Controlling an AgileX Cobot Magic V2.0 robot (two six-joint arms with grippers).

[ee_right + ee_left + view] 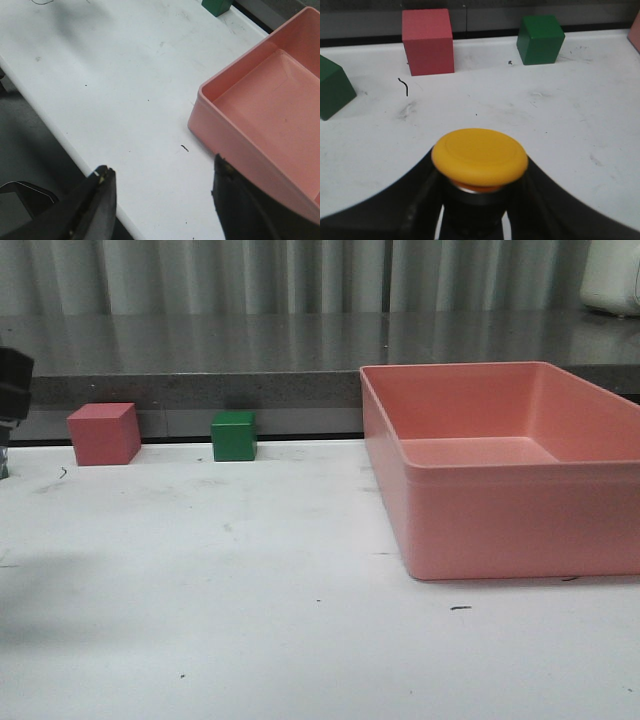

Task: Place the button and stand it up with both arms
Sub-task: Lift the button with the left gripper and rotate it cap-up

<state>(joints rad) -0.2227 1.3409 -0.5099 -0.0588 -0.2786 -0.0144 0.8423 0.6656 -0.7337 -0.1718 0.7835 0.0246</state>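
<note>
We hold the button [480,157] in our left gripper [475,220], fingers clamped on its black body so the yellow cap faces forward over the table [250,590]. That grip suits carrying it in for a handover or setting it upright. In the front view only a dark piece of the left arm [12,390] shows at the edge. Our right gripper [162,205] hangs spread wide and empty, near the pink bin [260,110], likely ready to receive or steady the button.
</note>
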